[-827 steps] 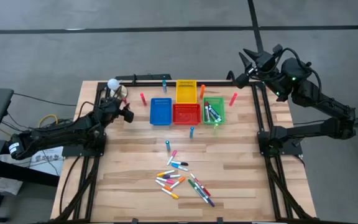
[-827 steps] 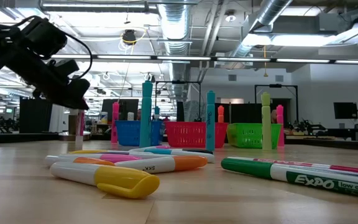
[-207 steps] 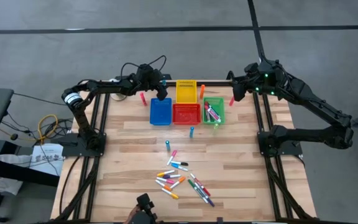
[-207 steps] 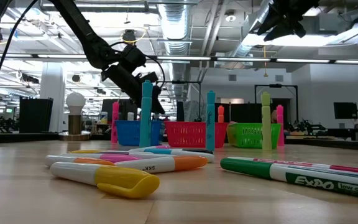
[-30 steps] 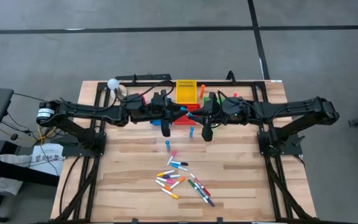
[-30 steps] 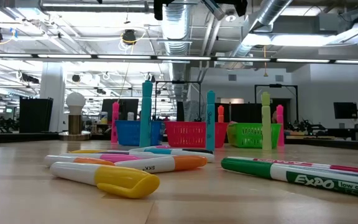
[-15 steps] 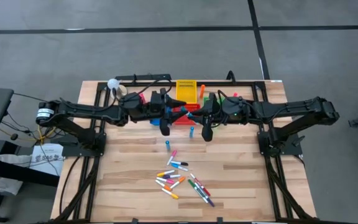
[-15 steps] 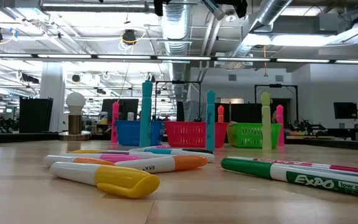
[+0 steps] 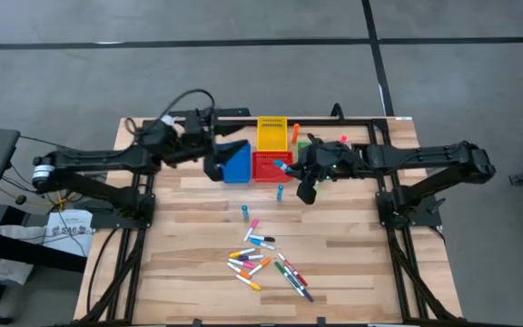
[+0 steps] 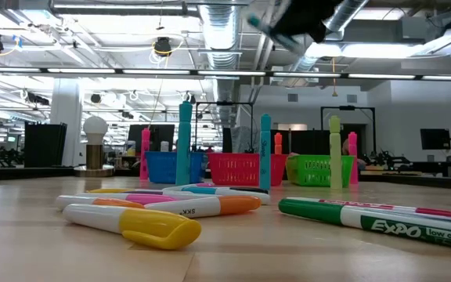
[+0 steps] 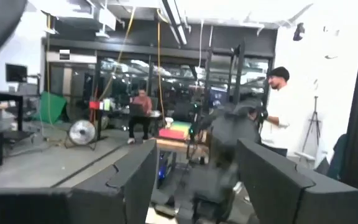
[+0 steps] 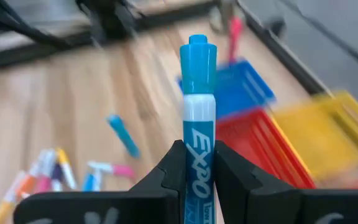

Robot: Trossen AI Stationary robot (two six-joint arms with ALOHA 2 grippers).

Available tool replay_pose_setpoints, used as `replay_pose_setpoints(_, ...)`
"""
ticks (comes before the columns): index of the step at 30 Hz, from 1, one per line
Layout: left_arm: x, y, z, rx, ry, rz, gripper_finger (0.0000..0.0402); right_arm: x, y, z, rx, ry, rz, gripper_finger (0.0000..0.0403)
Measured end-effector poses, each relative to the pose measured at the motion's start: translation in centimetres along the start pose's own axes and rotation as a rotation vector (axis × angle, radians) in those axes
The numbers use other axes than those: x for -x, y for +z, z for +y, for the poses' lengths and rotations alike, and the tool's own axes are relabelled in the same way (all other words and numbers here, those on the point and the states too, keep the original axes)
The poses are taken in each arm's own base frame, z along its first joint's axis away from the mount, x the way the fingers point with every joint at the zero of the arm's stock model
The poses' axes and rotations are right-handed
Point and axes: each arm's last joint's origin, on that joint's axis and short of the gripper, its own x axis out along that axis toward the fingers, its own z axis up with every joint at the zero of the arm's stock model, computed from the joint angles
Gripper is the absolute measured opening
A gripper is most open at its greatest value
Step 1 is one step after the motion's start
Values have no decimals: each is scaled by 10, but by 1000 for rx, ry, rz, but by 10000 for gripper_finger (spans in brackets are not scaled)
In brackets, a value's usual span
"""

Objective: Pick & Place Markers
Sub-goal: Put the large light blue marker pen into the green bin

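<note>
1. Above the red bin (image 9: 271, 165), the right gripper (image 9: 291, 169) is clenched on a blue EXPO marker (image 12: 197, 118); the marker stands upright between its fingers, cap away from the wrist.
2. The left gripper (image 9: 214, 166) is part open. It has pulled back from the meeting point over the bins to the outer side of the blue bin (image 9: 236, 163) and carries nothing.
3. Judgement: the marker has passed from the left arm to the right arm alone.
4. Below the right gripper lie the red and green bins; the loose markers (image 9: 266, 261) remain well apart, toward the table's near edge.
5. Next step, probably: lower the marker into the green bin.
</note>
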Motion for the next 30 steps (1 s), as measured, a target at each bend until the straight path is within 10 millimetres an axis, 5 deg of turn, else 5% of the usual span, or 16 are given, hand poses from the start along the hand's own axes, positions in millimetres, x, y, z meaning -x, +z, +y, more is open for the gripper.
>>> replay_pose_setpoints(10, 25, 21, 1, -4, 8, 33, 207, -4, -22, -57, -108, -198, 249, 49)
replay_pose_setpoints(16, 31, 22, 1, -4, 11, 71, 209, -20, -59, -91, -235, -217, 350, 51)
replay_pose_setpoints(20, 32, 22, 1, -2, 11, 78, 210, -30, -81, -102, -291, -223, 361, 51)
replay_pose_setpoints(30, 32, 20, 1, -2, 12, 93, 210, -38, -96, -121, -335, -235, 295, 52)
